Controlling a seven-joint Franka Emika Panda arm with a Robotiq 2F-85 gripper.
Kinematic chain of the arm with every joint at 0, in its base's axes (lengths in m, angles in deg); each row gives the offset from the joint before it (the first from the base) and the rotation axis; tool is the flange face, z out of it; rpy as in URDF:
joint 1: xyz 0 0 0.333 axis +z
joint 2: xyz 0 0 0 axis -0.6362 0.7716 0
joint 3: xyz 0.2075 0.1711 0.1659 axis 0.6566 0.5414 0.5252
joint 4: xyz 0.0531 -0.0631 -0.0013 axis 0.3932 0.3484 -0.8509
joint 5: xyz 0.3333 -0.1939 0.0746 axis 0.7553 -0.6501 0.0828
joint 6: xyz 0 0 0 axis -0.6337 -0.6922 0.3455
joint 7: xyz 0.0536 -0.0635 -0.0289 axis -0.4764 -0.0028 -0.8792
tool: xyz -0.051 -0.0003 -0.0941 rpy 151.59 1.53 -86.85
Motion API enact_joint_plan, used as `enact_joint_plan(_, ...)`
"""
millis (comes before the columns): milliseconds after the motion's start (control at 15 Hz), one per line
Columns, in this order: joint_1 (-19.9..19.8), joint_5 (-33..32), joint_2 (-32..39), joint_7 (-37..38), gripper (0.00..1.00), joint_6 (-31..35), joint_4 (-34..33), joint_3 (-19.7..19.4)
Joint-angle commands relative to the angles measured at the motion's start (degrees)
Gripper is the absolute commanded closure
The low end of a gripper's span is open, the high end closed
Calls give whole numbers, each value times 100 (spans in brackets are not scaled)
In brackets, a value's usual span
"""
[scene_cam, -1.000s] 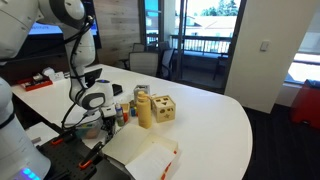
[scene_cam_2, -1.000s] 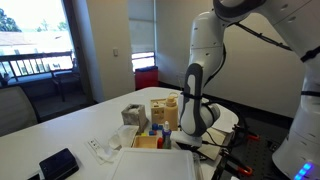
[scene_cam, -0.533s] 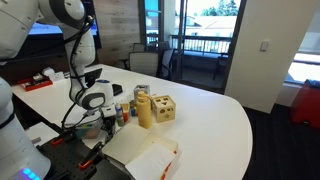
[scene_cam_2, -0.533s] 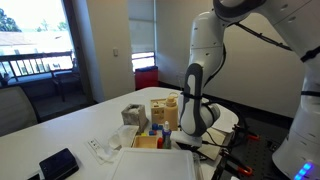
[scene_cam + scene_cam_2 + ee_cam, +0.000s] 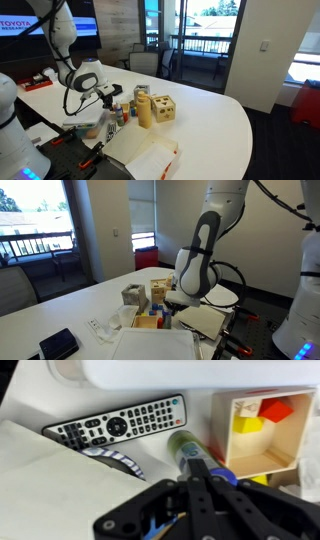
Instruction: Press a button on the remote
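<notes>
A silver-grey remote [image 5: 120,425] with black buttons lies flat on the white table in the wrist view, left of a wooden box. My gripper [image 5: 197,468] hangs above the table to the right of the remote and does not touch it. Its fingers are pressed together and hold nothing. In both exterior views the gripper [image 5: 112,92] [image 5: 172,297] is raised above the table edge next to the clutter. I can make out the remote in the first exterior view.
A wooden shape-sorter box [image 5: 162,108] [image 5: 165,288] [image 5: 255,430] with coloured blocks stands by a yellow bottle [image 5: 145,110]. A green bottle stands under the fingers. A white pad [image 5: 150,155] lies at the table edge. A black device [image 5: 58,343] lies apart.
The arm has risen from its low pose at the table and the gripper now sits higher and slightly further over the table. The objects have not moved.
</notes>
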Motion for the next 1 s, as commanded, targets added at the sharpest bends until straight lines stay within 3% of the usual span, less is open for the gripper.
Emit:
enact_joint_plan(0,830,-6,-1413,-279,100,-391,507,-740)
enact_joint_plan(133,1540,-142,-1859,-300,100,-699,506,-1586)
enact_joint_plan(267,2073,-744,-2052,-1,100,-1063,346,-2428)
enact_joint_plan(400,2254,-1718,-2231,533,100,-1557,71,-2941)
enact_joint_plan(533,2235,-2840,-2543,1340,100,-2338,-272,-3133)
enact_joint_plan(733,2172,-3626,-3261,2077,100,-3687,-634,-2845)
enact_joint_plan(800,1306,-3435,-3428,2000,100,-4106,-761,-1830)
enact_joint_plan(933,799,-3045,-3665,1829,100,-4760,-985,-1040)
